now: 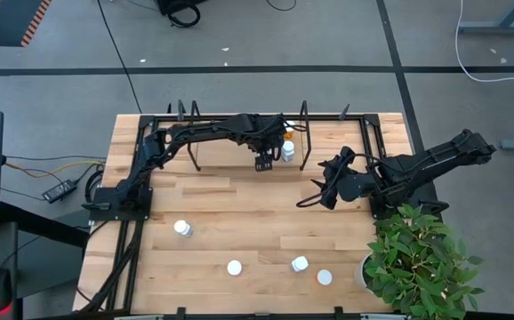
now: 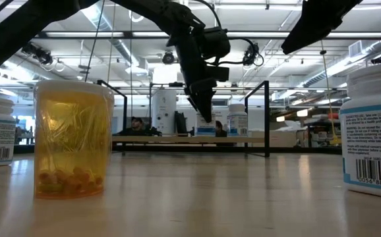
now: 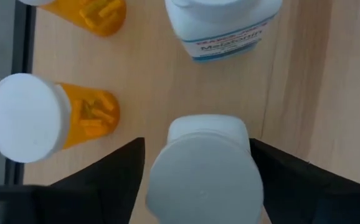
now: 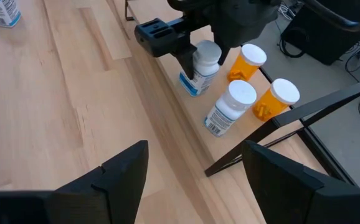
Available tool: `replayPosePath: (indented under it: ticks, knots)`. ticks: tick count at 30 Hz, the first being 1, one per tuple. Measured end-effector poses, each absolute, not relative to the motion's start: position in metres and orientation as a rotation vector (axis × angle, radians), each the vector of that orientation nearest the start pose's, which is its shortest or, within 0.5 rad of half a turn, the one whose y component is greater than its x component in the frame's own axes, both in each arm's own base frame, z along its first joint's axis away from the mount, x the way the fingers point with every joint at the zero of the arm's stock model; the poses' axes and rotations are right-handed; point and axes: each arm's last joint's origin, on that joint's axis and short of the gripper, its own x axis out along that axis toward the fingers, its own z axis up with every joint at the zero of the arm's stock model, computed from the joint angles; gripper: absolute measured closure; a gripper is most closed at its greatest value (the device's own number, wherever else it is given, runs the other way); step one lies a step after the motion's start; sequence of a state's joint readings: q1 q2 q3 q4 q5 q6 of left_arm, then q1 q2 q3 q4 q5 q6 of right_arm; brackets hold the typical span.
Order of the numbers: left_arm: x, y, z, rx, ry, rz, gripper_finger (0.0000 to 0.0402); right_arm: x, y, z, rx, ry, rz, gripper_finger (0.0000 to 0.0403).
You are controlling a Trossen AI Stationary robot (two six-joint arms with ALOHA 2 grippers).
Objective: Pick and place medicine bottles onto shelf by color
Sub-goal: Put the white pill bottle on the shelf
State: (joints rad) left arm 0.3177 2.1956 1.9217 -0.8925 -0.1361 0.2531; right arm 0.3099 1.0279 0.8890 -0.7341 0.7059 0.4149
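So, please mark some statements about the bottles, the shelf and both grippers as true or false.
1. Four bottles stand on the shelf. True.
2. The left gripper is over a white bottle on the shelf. True.
3. Both orange bottles on the shelf lie on their sides. False: orange bottle and the other one stand upright.
4. The right gripper holds a bottle. False: its fingers are open and empty.
5. Four white caps show on the table in front of the shelf. True.

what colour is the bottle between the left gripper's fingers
White bottle with a white cap, between the left gripper fingers; clearest in left wrist view.
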Motion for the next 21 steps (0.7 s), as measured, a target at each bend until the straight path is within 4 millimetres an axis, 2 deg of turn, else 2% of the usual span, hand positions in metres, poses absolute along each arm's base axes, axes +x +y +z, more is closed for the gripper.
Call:
replayPosePath:
  ticks: [10, 15, 21]
  knots:
    - [0.441, 0.146, 0.224, 0.136, 1.210, 0.234, 0.0108, 0.189, 0.041, 0.286, -0.038, 0.670, -0.516, 0.0136]
    - [0.445, 0.143, 0.239, 0.147, 1.170, 0.236, 0.0108, 0.189, 0.041, 0.286, -0.038, 0.669, -0.516, 0.0136]
    - [0.443, 0.132, 0.261, 0.146, 1.205, 0.215, 0.0108, 0.189, 0.041, 0.286, -0.038, 0.669, -0.516, 0.0136]
